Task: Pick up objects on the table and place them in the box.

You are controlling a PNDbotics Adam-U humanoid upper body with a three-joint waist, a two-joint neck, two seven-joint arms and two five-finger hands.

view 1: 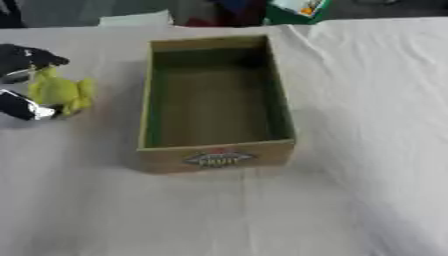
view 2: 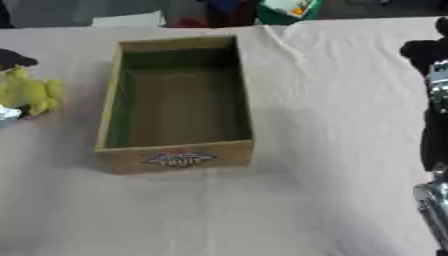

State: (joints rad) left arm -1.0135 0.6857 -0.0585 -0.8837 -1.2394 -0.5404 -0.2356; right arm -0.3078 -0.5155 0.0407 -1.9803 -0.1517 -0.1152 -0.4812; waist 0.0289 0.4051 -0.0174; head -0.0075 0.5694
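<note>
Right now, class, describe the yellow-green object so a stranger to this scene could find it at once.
Start at the open cardboard box in the middle of the white-clothed table. Look to its left, near the table's edge, where the robot's black left hand curls round a small lumpy yellow-green object. It is the only bright yellow-green thing on the cloth.

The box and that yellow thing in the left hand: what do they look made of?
The box looks like matte cardboard or thin wood: flat tan walls, green lining, printed front label. The yellow thing looks soft, perhaps plush: lumpy, dull surface. The left hand curls round it.
</note>
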